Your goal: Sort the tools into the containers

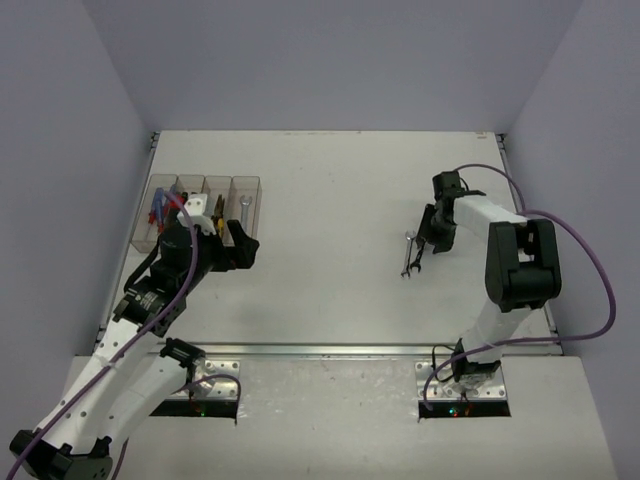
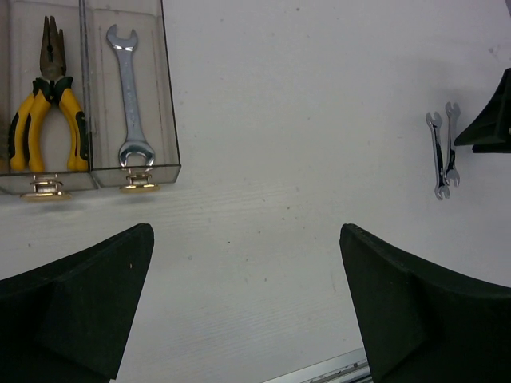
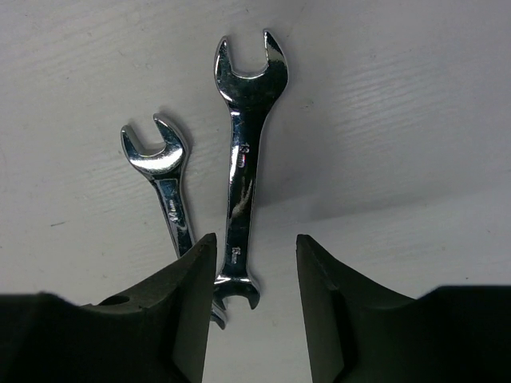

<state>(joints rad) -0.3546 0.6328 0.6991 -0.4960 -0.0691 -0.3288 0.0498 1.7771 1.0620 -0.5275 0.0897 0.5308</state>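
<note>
Two silver wrenches point(image 1: 408, 255) lie side by side on the table at the right. In the right wrist view the larger wrench point(image 3: 243, 167) has its lower end between my open right gripper's point(image 3: 255, 275) fingers. The smaller wrench point(image 3: 169, 187) runs under the left finger point(image 3: 180, 311). The clear containers point(image 1: 246, 180) stand at the far left. One holds a silver wrench point(image 2: 130, 96), the one beside it yellow-handled pliers point(image 2: 44, 112), and the leftmost a blue and red screwdriver point(image 1: 158, 208). My left gripper point(image 1: 243, 252) hangs open and empty just in front of the containers.
The left arm point(image 1: 170, 270) covers part of the containers from above. A metal rail point(image 1: 350, 349) marks the table's near edge. Grey walls close in the left, back and right. The two loose wrenches also show in the left wrist view point(image 2: 441, 152).
</note>
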